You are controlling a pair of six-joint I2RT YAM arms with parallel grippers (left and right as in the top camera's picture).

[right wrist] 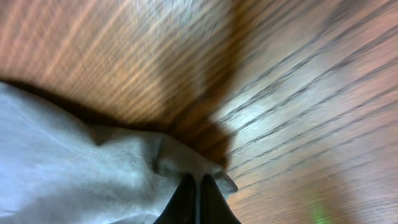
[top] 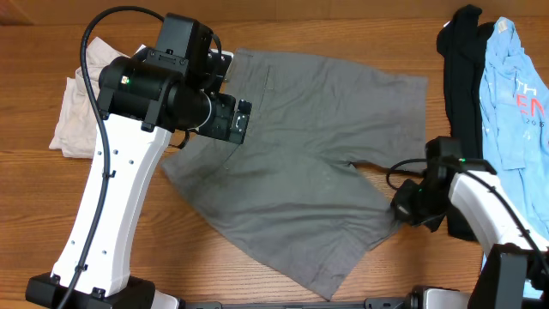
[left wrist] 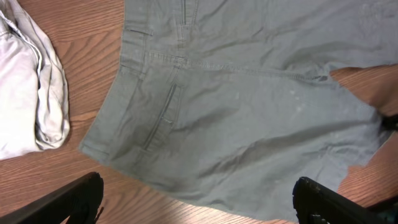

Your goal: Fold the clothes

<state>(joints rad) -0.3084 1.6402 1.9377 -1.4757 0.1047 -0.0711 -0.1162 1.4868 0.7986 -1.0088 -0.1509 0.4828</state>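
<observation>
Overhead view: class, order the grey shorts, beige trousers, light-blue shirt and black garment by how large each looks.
1. grey shorts
2. light-blue shirt, partly hidden and cropped.
3. black garment, partly hidden.
4. beige trousers, least showing.

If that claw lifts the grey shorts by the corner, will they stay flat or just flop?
Probably flop: the shorts lie wrinkled and bunch where the right claw pinches the hem. They look thin, so likely light. Pushed, they'd probably crumple rather than slide on the wooden table.
</observation>
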